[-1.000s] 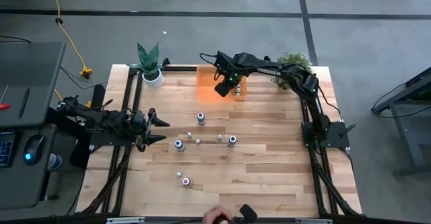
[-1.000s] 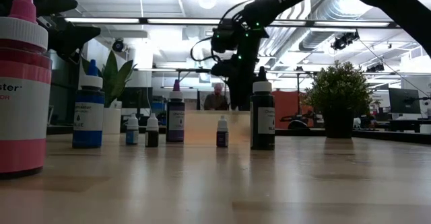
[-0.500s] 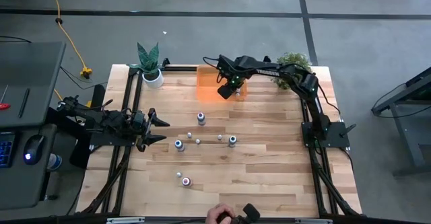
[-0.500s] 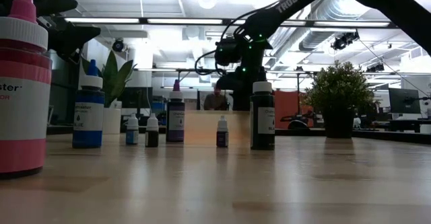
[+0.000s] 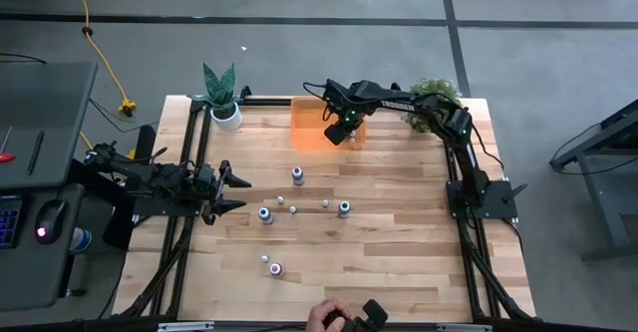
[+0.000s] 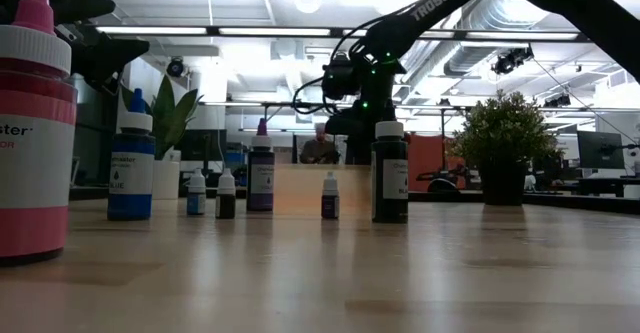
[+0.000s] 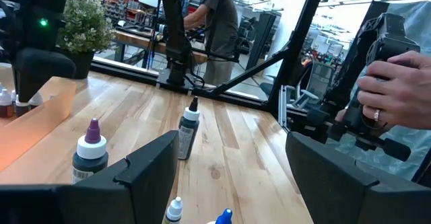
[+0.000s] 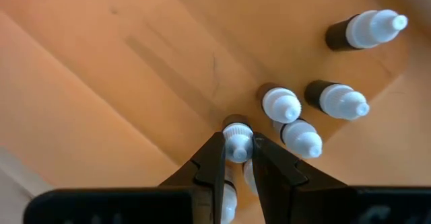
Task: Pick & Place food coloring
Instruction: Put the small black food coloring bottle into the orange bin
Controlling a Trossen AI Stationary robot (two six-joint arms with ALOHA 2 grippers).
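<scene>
Reaching over the orange bin [image 5: 321, 125] at the table's far edge, the right gripper [image 5: 342, 131] is seen in the right wrist view with its fingers [image 8: 212, 162] closed nearly together on the white cap of a small bottle [image 8: 237, 143], which stands upright inside the bin. Beside that held bottle, several more white-capped droppers [image 8: 289, 116] are gathered on the bin's orange floor, some touching one another. Nearer than the bin on the wooden table [image 5: 399, 242], the rest of the food coloring is scattered: a purple-capped bottle [image 6: 261, 167], a dark bottle [image 6: 389, 171] with a pale cap, a blue bottle [image 6: 131, 168], three tiny droppers [image 6: 226, 194] between them, and a large pink bottle [image 6: 36, 123] closest to the low camera, with a fourth tiny dropper beside it. The left gripper [image 5: 231, 190] is held well away from the bin, at the table's left edge, its fingers [image 7: 148, 167] spread wide with nothing between them. A potted plant [image 5: 221, 95] stands left of the bin and a bushier plant [image 5: 431, 99] right of it. A person's hand [image 7: 394, 89] is seen grasping a dark handle beyond the table.
</scene>
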